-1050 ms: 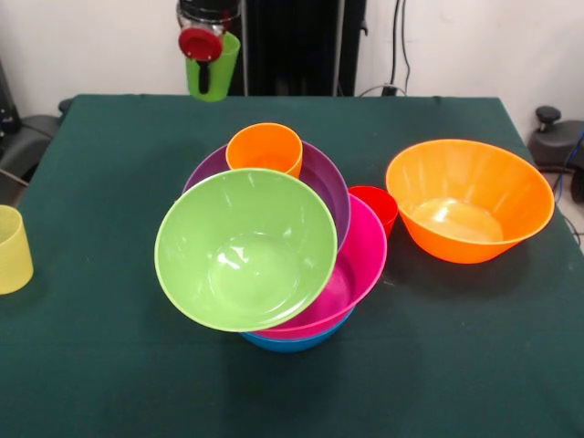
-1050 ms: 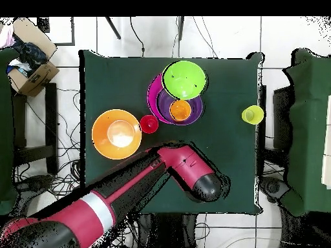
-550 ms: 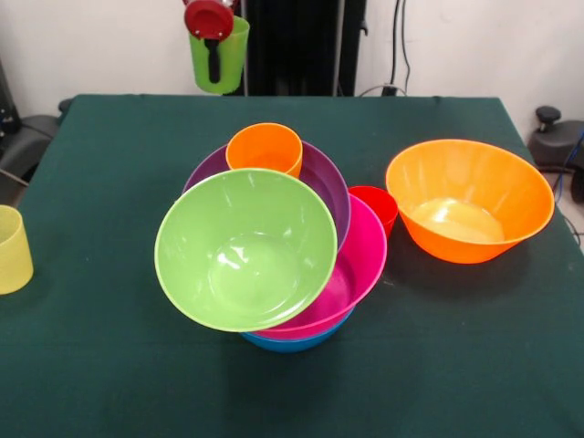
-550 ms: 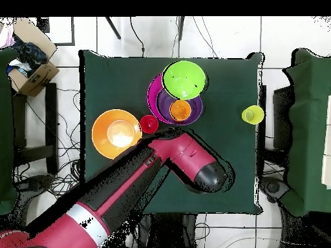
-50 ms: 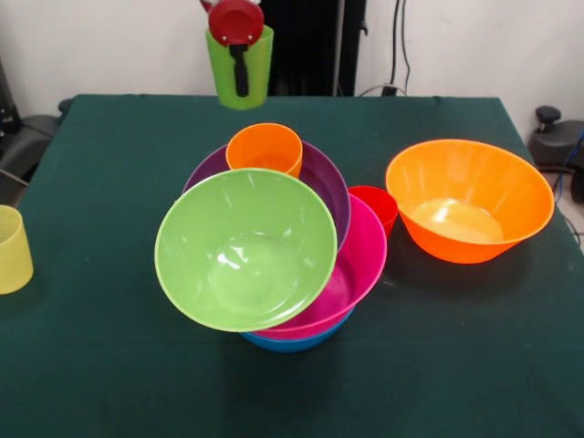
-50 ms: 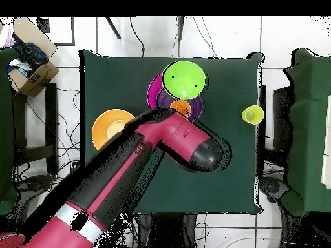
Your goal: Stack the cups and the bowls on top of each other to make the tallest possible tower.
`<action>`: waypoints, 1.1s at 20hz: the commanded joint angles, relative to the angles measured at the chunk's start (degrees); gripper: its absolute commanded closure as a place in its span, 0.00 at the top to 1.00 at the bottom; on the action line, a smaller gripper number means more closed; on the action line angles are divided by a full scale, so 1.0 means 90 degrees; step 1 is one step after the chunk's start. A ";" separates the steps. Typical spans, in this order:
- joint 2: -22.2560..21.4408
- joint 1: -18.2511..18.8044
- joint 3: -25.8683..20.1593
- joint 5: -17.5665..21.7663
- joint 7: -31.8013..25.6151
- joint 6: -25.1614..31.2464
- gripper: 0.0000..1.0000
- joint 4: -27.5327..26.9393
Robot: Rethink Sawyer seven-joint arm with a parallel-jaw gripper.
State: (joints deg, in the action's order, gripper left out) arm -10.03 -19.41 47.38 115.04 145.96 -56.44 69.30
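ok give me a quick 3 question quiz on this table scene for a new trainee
1. True or false: the green cup is standing on the table.
2. Which bowl sits apart from the pile? A) the lime green bowl B) the orange bowl C) the purple bowl
3. Fill in: the orange cup rests inside the ______ bowl.

Key:
1. False. The gripper holds it in the air above the table's far side, one finger running down its outside.
2. B. It stands alone on the cloth; the other two are in the tower.
3. Purple.
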 commanded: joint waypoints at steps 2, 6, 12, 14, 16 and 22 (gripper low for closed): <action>0.0341 0.0259 -0.0575 0.0129 0.1055 -0.0337 0.00 -0.1376; 0.0448 0.0291 -0.0491 0.0106 0.1172 -0.0430 0.00 -0.1646; 0.0591 0.0413 -0.0338 0.0074 0.1317 -0.0486 0.00 -0.2108; 0.0674 0.0450 -0.0313 0.0029 0.1381 -0.0480 0.00 -0.2210; 0.0748 0.0486 -0.0279 -0.0010 0.1436 -0.0503 0.00 -0.2338; 0.0849 0.0544 -0.0098 -0.0054 0.1505 -0.0691 0.00 -0.2490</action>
State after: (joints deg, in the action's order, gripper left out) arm -6.18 -15.85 51.02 115.03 145.98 -57.94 51.34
